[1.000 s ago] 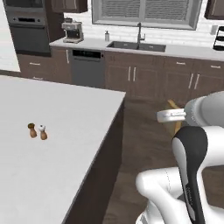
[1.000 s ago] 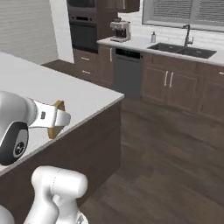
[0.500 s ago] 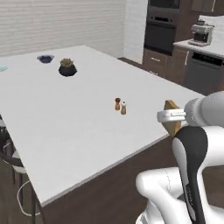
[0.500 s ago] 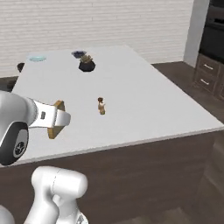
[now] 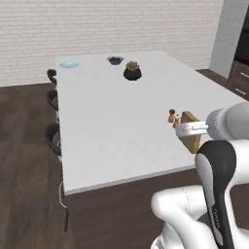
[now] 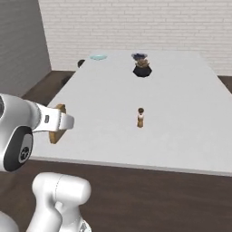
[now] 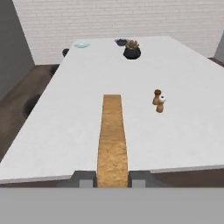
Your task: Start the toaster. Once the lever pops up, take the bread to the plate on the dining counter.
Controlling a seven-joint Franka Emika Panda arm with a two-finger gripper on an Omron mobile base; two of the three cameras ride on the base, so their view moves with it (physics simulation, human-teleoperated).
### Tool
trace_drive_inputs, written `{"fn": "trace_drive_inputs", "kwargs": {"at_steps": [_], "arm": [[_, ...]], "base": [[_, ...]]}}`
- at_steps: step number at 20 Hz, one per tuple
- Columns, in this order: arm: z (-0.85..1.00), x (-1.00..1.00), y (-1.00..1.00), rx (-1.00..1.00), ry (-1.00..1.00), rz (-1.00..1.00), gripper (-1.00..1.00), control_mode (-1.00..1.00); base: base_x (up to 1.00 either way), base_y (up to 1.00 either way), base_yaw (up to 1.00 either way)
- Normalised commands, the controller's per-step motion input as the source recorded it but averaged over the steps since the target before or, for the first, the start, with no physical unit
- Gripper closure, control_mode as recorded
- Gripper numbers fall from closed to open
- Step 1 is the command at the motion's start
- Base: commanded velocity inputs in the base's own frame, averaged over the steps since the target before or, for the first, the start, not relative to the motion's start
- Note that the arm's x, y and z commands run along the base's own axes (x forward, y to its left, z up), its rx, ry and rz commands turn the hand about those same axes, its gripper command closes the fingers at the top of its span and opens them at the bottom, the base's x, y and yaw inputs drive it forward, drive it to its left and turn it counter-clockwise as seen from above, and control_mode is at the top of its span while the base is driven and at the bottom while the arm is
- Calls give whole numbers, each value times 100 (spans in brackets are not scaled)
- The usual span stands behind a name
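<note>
Your hand [image 7: 112, 178] is clamped on the bread [image 7: 112, 135], one finger on each flat face near its lower edge. In the hand view the slice runs edge-on up the middle of the frame; in the left base view it hangs at right centre, over the near end of the table [image 5: 112, 131].

Judge the slice light and stiff but brittle: a toasted crust will probably crumble if squeezed harder, and a thin slab held by one end may pivot between the fingers on a quick swing. The grip across the faces looks right, so move smoothly.

The bread is a flat square, golden-tan and grainy, with a darker brown crust edge.

The plate [image 5: 69, 64], pale blue-green and round, sits at the far corner of the table, upper left in the left base view, well apart from the bread.
</note>
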Motion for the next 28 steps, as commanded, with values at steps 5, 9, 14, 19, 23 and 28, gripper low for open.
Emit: {"fn": "trace_drive_inputs", "kwargs": {"at_steps": [5, 9, 14, 19, 23, 28], "arm": [[0, 0, 0, 0, 0, 0, 100, 100], [0, 0, 0, 0, 0, 0, 100, 100], [0, 0, 0, 0, 0, 0, 100, 100], [0, 0, 0, 0, 0, 0, 100, 100], [0, 0, 0, 0, 0, 0, 100, 100], [0, 0, 0, 0, 0, 0, 100, 100]], "base": [[0, 89, 1], [0, 100, 1], [0, 100, 0], [0, 100, 0], [1, 100, 0], [16, 100, 0]]}}
